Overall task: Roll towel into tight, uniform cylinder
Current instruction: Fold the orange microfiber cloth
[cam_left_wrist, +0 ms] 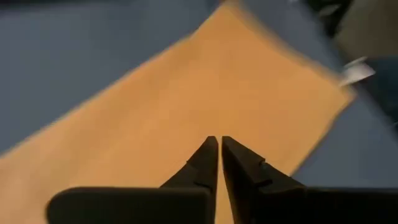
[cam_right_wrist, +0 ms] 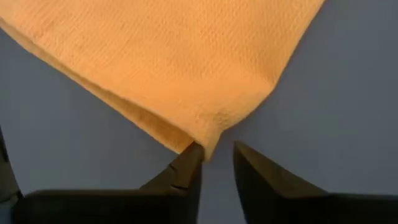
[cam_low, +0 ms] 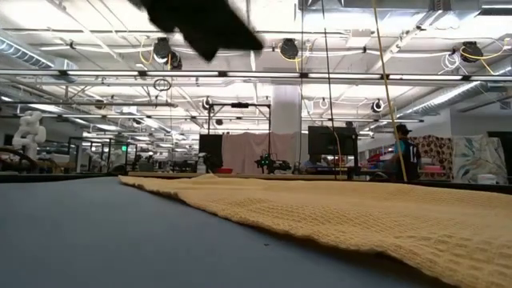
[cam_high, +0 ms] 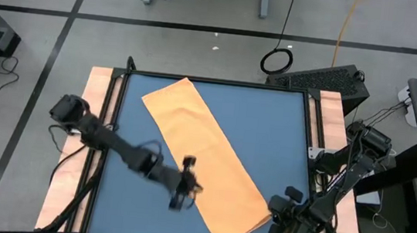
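Observation:
The orange-yellow towel (cam_high: 204, 159) lies flat as a long strip, slanting from the table's far left to its near right. It also shows in the low view (cam_low: 360, 216). Its edge shows more than one layer (cam_right_wrist: 124, 106). A small white tag (cam_left_wrist: 357, 71) sticks out at the near end. My left gripper (cam_high: 184, 185) is shut and hangs above the towel's left long edge (cam_left_wrist: 219, 140). My right gripper (cam_right_wrist: 217, 152) is open at the towel's near right corner (cam_right_wrist: 208, 134), low over the table. My right gripper has one fingertip (cam_right_wrist: 189, 158) right at the towel's near right corner (cam_right_wrist: 205, 140), coming steeply down from the table's near right. Whether it touches the cloth, I cannot tell. The corner's tip is in the gap between the fingers.
The blue table top (cam_high: 271, 115) is bare to the right of the towel and at the near left (cam_high: 129, 209). Wooden rails (cam_high: 98, 97) run along both sides of the table. A dark arm (cam_low: 200, 24) hangs high in the low view.

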